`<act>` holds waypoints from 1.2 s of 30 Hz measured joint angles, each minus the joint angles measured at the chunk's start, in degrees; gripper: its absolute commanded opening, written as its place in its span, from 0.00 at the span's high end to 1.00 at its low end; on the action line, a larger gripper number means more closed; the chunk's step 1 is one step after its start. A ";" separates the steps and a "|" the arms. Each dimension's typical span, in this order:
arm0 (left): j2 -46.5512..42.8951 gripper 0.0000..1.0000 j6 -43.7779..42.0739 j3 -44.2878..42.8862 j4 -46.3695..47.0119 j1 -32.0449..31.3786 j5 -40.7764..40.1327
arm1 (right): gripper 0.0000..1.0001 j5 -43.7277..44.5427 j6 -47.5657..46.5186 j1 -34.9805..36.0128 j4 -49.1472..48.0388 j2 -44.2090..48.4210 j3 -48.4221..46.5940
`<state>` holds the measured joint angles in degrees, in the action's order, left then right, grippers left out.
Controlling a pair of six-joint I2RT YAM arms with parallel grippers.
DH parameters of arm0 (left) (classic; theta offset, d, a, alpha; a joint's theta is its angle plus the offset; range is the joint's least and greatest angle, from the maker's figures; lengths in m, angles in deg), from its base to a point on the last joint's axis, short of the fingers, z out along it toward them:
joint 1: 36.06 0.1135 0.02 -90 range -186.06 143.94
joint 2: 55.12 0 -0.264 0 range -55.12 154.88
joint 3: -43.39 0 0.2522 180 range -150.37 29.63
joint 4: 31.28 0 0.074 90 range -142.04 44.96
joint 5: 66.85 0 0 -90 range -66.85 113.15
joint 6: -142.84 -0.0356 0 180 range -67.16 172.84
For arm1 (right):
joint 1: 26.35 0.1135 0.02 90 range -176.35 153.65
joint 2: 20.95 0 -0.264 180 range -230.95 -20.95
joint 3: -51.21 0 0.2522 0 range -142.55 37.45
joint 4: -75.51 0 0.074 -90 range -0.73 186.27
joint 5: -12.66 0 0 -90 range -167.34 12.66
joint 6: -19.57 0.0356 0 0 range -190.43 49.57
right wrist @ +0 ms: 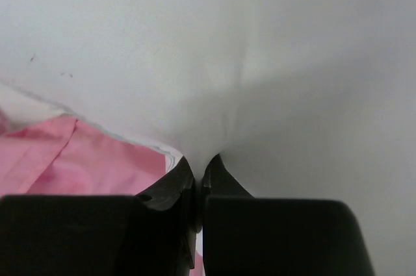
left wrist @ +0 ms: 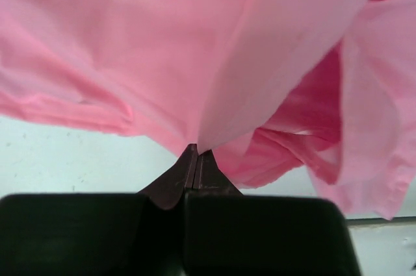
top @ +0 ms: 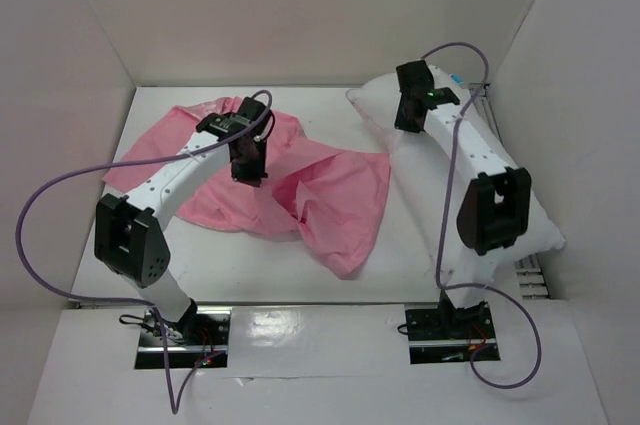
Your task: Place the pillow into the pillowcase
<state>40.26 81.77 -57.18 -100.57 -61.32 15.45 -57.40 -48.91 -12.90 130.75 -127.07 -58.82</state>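
The pink pillowcase (top: pixel 320 200) lies crumpled across the middle and left of the table. My left gripper (top: pixel 248 177) stands over its middle and is shut on a fold of the pink cloth (left wrist: pixel 214 81), which rises in a peak from between the jaws (left wrist: pixel 197 151). The white pillow (top: pixel 440 175) lies along the right side, partly under my right arm. At the pillow's far end, my right gripper (top: pixel 408 125) is shut on a pinch of its white cover (right wrist: pixel 260 81), with the jaws (right wrist: pixel 200 164) pressed together and pink cloth (right wrist: pixel 84 159) showing at the left.
White walls (top: pixel 320 15) enclose the table on the far, left and right sides. A purple cable (top: pixel 40 205) loops out from my left arm, another (top: pixel 455 50) arches over the right arm. Bare white table (top: pixel 250 265) shows near the arm bases.
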 measured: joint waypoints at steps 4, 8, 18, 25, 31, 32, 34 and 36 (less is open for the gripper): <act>-1.36 0.49 -0.15 3.56 -1.25 0.09 -3.45 | 1.00 -2.99 -0.13 0.74 -0.07 11.39 6.27; 1.51 0.31 -1.62 -1.36 -1.57 -2.56 -6.64 | 1.00 -5.03 0.48 1.20 -0.85 15.32 11.43; 18.01 0.20 -8.63 -16.74 5.33 -13.31 -14.84 | 1.00 -10.73 1.79 -2.38 -3.13 14.71 14.10; 25.35 0.14 -11.32 -15.61 7.39 -14.97 -20.41 | 1.00 -13.75 1.86 -6.97 -3.69 14.80 14.10; 29.14 0.15 -11.39 -15.65 8.90 -13.73 -22.95 | 1.00 -14.56 1.77 -8.24 -3.85 14.88 14.10; 29.70 0.16 -11.43 -15.67 9.16 -13.51 -22.86 | 1.00 -14.64 1.75 -8.31 -3.85 14.93 14.10; 30.75 0.23 -11.82 -15.91 9.44 -13.00 -22.73 | 1.00 -14.80 1.77 -8.46 -3.85 15.02 14.10; 31.76 0.40 -12.04 -16.13 9.81 -12.61 -22.58 | 1.00 -14.84 1.64 -8.59 -3.85 15.13 14.10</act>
<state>72.01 69.73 -73.31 -90.75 -73.93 -7.13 -72.24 -47.27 -21.49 126.90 -111.95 -44.72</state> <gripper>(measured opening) 0.751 0.034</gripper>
